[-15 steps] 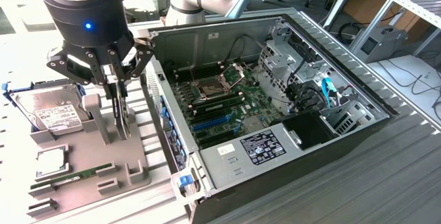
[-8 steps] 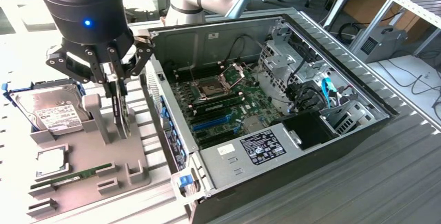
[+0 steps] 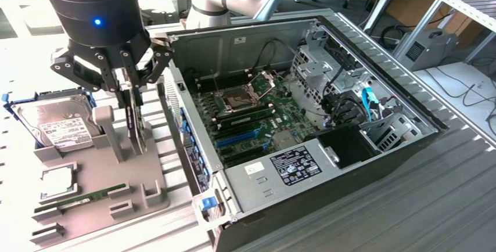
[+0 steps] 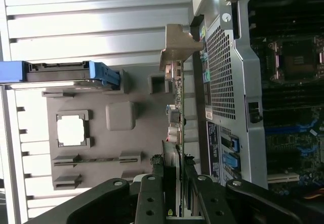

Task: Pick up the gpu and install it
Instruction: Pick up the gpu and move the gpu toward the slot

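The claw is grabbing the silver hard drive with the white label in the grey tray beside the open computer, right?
No. The claw is grabbing the thin dark card with a silver metal end, upright in the grey tray beside the open computer. The exterior view shows the silver hard drive lying untouched.

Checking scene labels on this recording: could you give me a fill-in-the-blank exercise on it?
1. The gripper is shut on the ____, which stands upright in the gray holder.
2. The hard drive lies to the exterior view's ____ of the gripper.
3. The RAM stick is coloured ____.
Missing words: gpu; left; green.
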{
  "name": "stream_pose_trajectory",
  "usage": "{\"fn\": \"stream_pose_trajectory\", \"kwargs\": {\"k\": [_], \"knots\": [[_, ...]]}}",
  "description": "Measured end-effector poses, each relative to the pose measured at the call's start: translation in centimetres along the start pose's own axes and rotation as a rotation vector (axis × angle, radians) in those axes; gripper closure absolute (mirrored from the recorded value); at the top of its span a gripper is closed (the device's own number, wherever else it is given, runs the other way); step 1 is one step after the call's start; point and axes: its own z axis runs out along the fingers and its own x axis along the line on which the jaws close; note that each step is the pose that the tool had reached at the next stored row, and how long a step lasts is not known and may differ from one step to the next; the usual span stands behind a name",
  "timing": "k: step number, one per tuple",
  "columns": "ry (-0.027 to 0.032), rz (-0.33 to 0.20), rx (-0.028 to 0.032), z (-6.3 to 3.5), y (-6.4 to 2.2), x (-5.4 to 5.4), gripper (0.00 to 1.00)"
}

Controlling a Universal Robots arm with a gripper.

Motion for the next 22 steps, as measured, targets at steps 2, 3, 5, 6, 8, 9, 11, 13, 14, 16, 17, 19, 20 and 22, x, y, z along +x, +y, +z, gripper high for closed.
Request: {"fn": "stream_pose_trajectory", "kwargs": {"k": [2,3,5,6,8,9,11,13,14,16,17,19,20,22], "knots": [[0.0,0.0,0.0,-0.08,0.0,0.0,0.73],[-0.0001,0.0,0.0,-0.13,0.0,-0.01,0.73],[0.0,0.0,0.0,-0.33,0.01,-0.02,0.73],[0.0,0.0,0.0,-0.39,0.02,-0.02,0.73],[0.0,0.0,0.0,-0.49,0.02,-0.03,0.73],[-0.0001,0.0,0.0,-0.52,0.02,-0.03,0.73],[0.0,0.0,0.0,-0.6,0.02,-0.03,0.73],[-0.0001,0.0,0.0,-0.67,0.03,-0.03,0.73],[0.0,0.0,0.0,-0.71,0.03,-0.03,0.73],[0.0,0.0,0.0,-0.78,0.03,-0.04,0.73],[-0.0001,0.0,0.0,-0.81,0.03,-0.04,0.73],[0.0,0.0,0.0,-0.9,0.04,-0.04,0.73],[0.0,0.0,0.0,-0.93,0.04,-0.04,0.73],[0.0,0.0,0.0,-1.01,0.04,-0.05,0.73]]}}
